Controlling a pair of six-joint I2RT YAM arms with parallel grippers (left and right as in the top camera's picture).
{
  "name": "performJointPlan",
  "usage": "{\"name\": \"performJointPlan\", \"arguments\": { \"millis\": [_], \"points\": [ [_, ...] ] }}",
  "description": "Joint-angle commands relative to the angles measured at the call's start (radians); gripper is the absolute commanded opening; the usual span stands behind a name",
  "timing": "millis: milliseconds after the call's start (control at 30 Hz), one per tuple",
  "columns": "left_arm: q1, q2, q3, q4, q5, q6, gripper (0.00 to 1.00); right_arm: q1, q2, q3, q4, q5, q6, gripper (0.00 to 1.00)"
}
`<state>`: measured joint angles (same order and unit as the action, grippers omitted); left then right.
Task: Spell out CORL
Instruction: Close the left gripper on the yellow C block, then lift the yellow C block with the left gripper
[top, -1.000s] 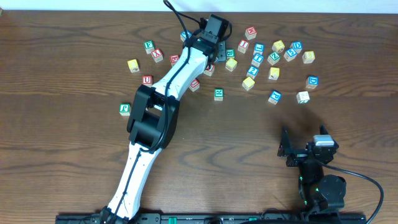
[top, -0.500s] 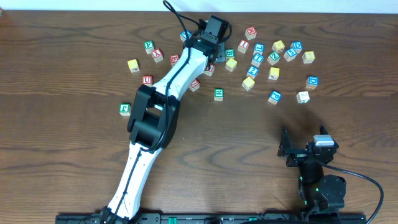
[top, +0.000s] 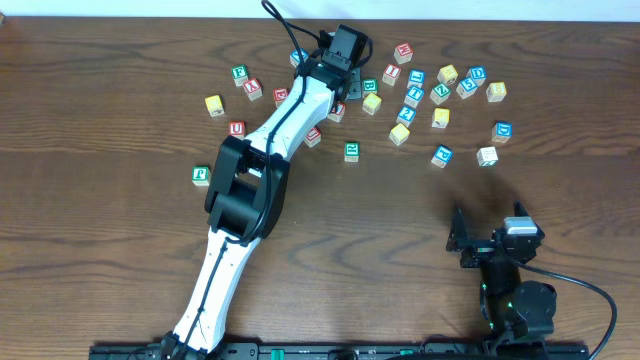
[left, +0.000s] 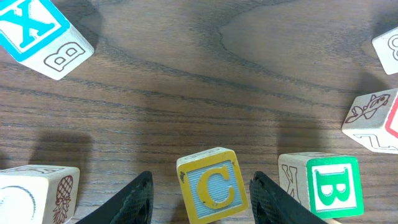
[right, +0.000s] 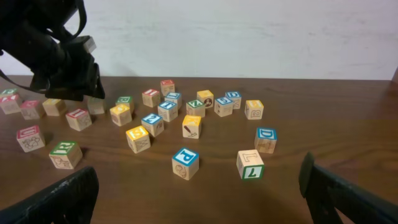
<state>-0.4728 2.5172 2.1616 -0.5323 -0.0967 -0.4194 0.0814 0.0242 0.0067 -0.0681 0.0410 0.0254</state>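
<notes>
Left arm (top: 290, 120): is reaching across the counter (left: 249, 74) into the scattered letter blocks. The left jaws are standing apart, gripping nothing.
C block (left: 212, 185), yellow frame, pale wood face: is sitting upright between the left jaws, with a gap showing on either side.
B block (left: 323, 185), green: is lying just outside the jaw on the right of the wrist view.
Pineapple block (left: 37, 193): is lying just outside the opposite jaw.
X block (left: 37, 34), blue: is resting well ahead of the jaws, tilted.
Right arm (top: 510, 270): is holding well back from the blocks. The right jaws are spread wide over bare counter, with a blue P block (right: 185, 162) lying ahead of them.
Change since the earlier frames: none visible; both arms and all blocks are staying in place.
</notes>
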Motion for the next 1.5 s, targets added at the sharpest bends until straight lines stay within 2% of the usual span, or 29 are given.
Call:
{"name": "performJointPlan", "arguments": {
  "millis": [0,1467],
  "points": [
    [0.006,0.025,0.019,-0.008,-0.021,-0.005,0.49,-0.005,-0.005,-0.001,-0.003,0.001,-0.004,0.99],
    [0.006,0.058,-0.002,0.028,-0.027,0.000,0.46,-0.005,-0.005,-0.001,-0.003,0.001,-0.004,0.99]
  ]
}}
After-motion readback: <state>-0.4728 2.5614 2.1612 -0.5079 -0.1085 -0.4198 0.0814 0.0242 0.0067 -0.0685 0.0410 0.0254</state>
